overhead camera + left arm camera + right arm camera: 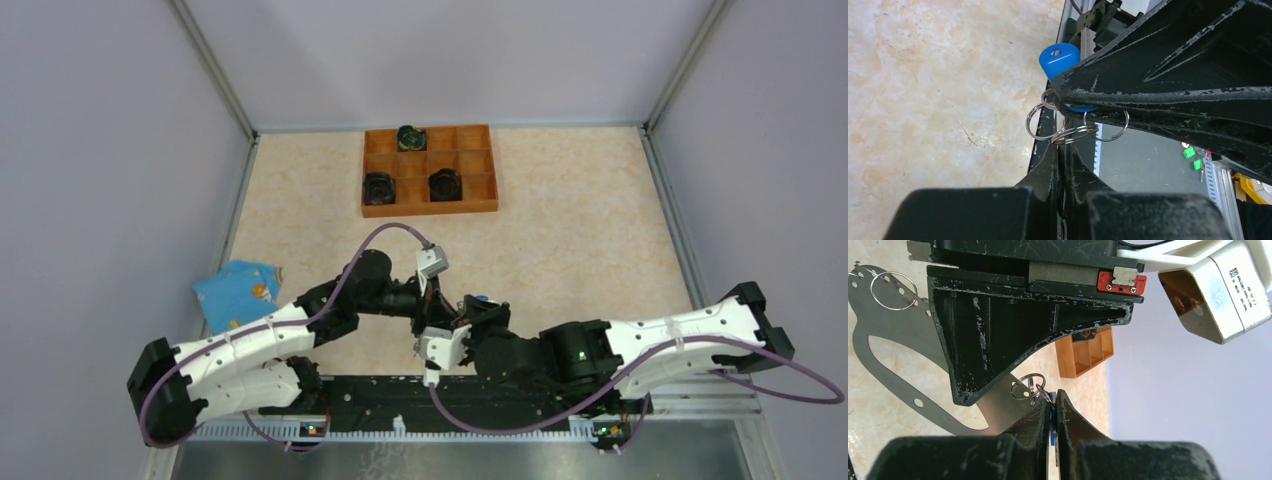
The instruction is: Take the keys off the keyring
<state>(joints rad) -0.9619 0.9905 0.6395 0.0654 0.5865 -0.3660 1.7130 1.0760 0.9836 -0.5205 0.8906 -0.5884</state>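
Over the counter (560, 240), the left tool (1062, 152) clenches the keyring (903, 322); just beside it, the right tool (1052, 400) pinches the key (1060, 59).

Beige marbled table (570, 250), closed in by grey walls (100, 150) at left, back and right. A wooden tray (430, 209), divided into compartments, lies at the far middle of the table. Three round black items sit in separate compartments: the far item (411, 138) in the back row, the left item (379, 187) and the right item (444, 185) nearer, one compartment between them. A light-blue packet (238, 292) with orange print lies near the left wall, well apart from the tray.
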